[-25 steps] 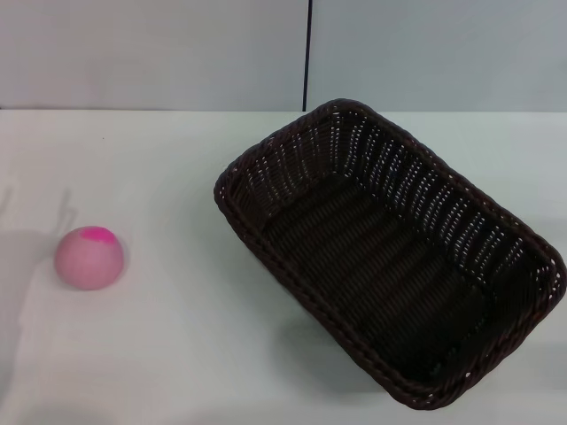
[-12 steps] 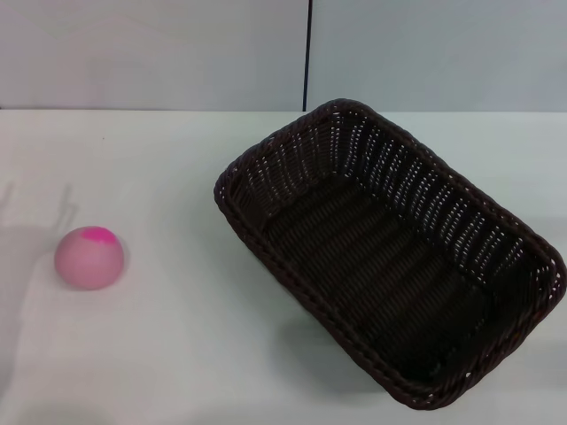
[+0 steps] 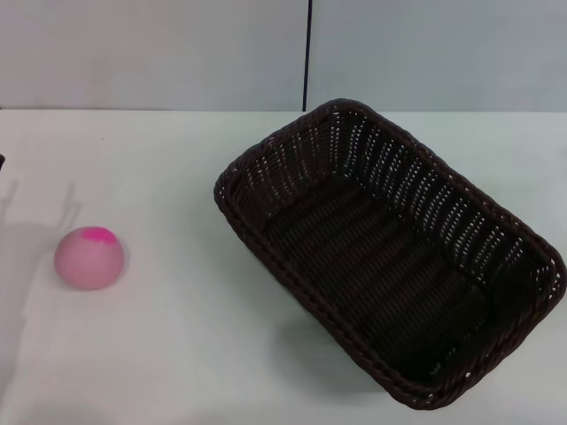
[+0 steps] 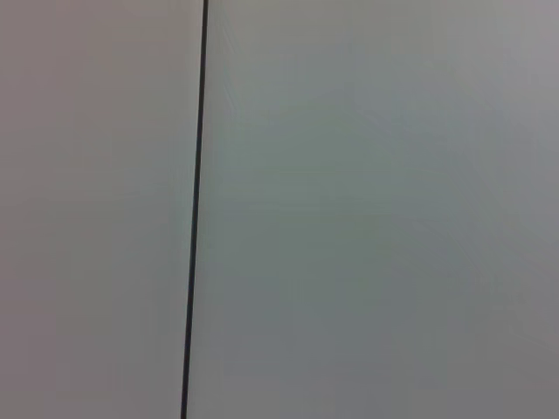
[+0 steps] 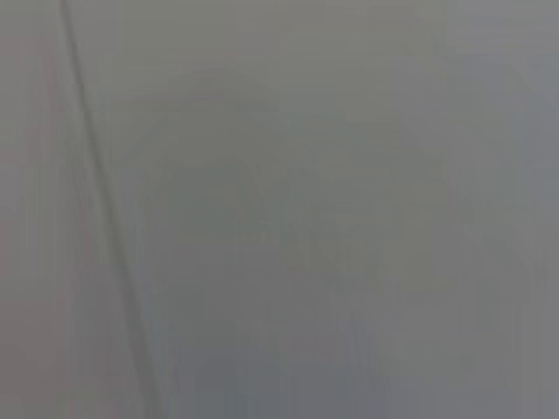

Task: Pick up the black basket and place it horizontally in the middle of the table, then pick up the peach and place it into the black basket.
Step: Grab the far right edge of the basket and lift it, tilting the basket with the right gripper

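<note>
A tiny dark sliver (left arm's, perhaps) at frame edge

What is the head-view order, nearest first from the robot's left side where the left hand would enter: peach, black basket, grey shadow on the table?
Neither hand is in view, so this ranks from the table's left edge.
1. Grey shadow, far left of the table.
2. Peach, left, beside the shadow.
3. Black basket, right half, lying diagonally.

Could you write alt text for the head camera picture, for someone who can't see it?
A black basket sits empty and askew on the right of a white table; a peach lies apart at the left. No gripper shows.
</note>
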